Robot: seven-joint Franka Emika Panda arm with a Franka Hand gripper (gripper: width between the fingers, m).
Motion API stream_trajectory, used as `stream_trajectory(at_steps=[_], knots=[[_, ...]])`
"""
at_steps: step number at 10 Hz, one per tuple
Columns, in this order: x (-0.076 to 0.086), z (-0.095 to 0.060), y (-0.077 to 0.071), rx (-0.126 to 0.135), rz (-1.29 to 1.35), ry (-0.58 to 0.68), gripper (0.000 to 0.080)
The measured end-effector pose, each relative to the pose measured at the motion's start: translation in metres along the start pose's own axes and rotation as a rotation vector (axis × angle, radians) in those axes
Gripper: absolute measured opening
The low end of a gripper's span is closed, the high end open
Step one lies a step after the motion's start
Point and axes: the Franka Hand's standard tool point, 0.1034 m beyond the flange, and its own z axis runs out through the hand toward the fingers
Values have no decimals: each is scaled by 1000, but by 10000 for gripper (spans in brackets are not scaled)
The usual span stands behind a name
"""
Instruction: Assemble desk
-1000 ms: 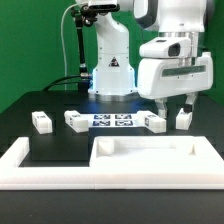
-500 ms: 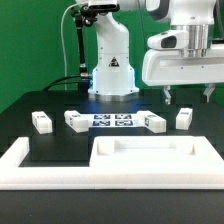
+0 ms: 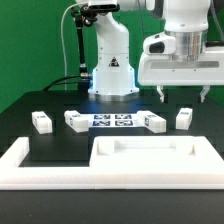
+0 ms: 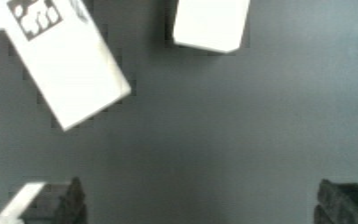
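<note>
Black surface point(image 3: 60, 140), green backdrop. The end effector point(image 3: 185, 97) hangs spread and empty above two legs point(image 3: 153, 122) at the exterior view's right; the tabletop panel point(image 3: 100, 150) lies in front. Leg pickup seems the step: next, drop squarely over one leg, then close.

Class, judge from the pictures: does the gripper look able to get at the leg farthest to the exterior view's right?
Probably yes. The gripper hangs open above that leg, nothing lies between them, and the neighbouring leg stands well apart, leaving room to close on it.
</note>
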Motion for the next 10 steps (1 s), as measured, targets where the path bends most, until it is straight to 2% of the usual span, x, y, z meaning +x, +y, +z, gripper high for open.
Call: stream_trajectory(at_steps=[1,3,4,5,6,8,9,10], knots=[[-7,4,4,-9,-9,-88,649],[-1,3,6,-26,-12,-207,649],[-2,6,6,-26,5,-260,649],[-9,13,0,17,72,-381,649],[-6,19,-5,49,108,-440,649],[-8,26,-7,47,111,-526,649],[-9,30,-9,35,99,-551,649],[-9,30,-9,36,100,-548,649]])
